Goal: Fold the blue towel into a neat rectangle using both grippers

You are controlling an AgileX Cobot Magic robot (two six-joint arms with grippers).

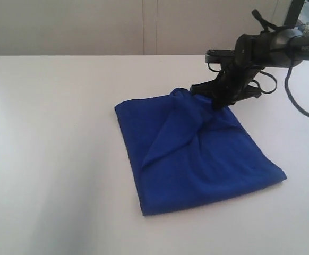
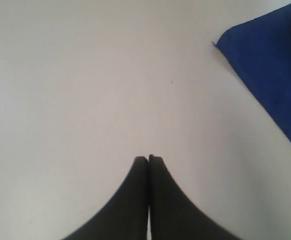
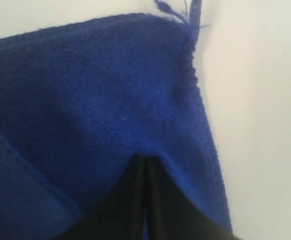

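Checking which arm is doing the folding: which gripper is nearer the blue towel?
Right. The right gripper pinches the blue towel at its far edge; the left gripper hangs shut over bare table, clear of the towel.

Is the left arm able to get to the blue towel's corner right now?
Probably yes: only bare table lies between the left fingers and the corner of the blue towel, with nothing in the way. The fingers are shut, so they'd need opening first.

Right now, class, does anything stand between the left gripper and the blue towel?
Nothing visible does: only white table lies between the shut left gripper and the nearest corner of the blue towel.
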